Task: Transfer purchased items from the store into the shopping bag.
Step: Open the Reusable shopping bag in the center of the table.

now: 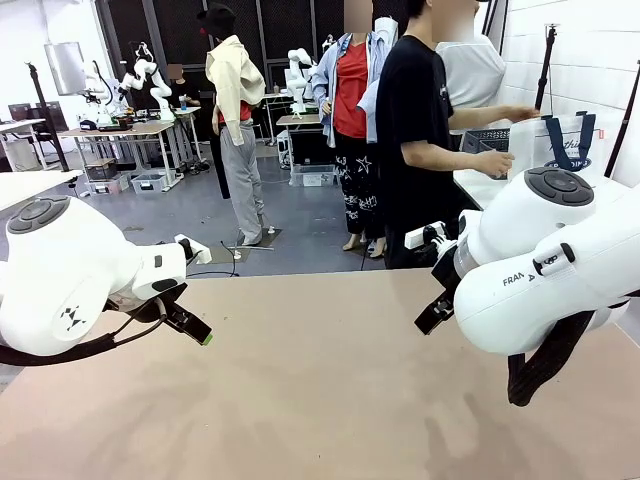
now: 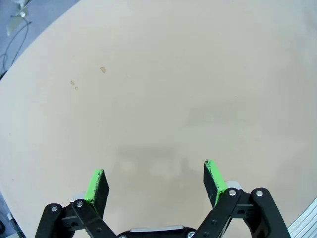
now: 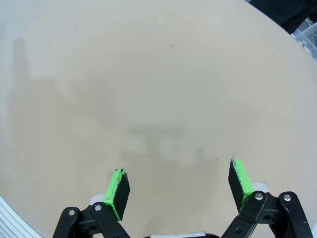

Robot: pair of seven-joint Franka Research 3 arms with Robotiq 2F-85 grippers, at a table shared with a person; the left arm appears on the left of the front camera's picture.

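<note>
The shopping bag [image 1: 563,148], white with navy handles, stands at the far right on a side table, with a person's hands [image 1: 497,160] on it. The store basket [image 1: 484,139], dark grey lattice, sits just to the left of the bag. No purchased items can be made out. My left gripper [image 1: 197,330] hovers over the tan table [image 1: 320,400] at the left; in the left wrist view the left gripper [image 2: 156,174] is open with nothing between its green pads. My right gripper [image 1: 432,314] hangs at the right, and in the right wrist view the right gripper [image 3: 178,182] is open over bare tabletop.
A person in a black T-shirt [image 1: 412,120] stands beyond the table's far right edge, turned toward the bag. Another person [image 1: 350,90] stands farther back. The bulky right arm [image 1: 560,270] blocks part of the right side.
</note>
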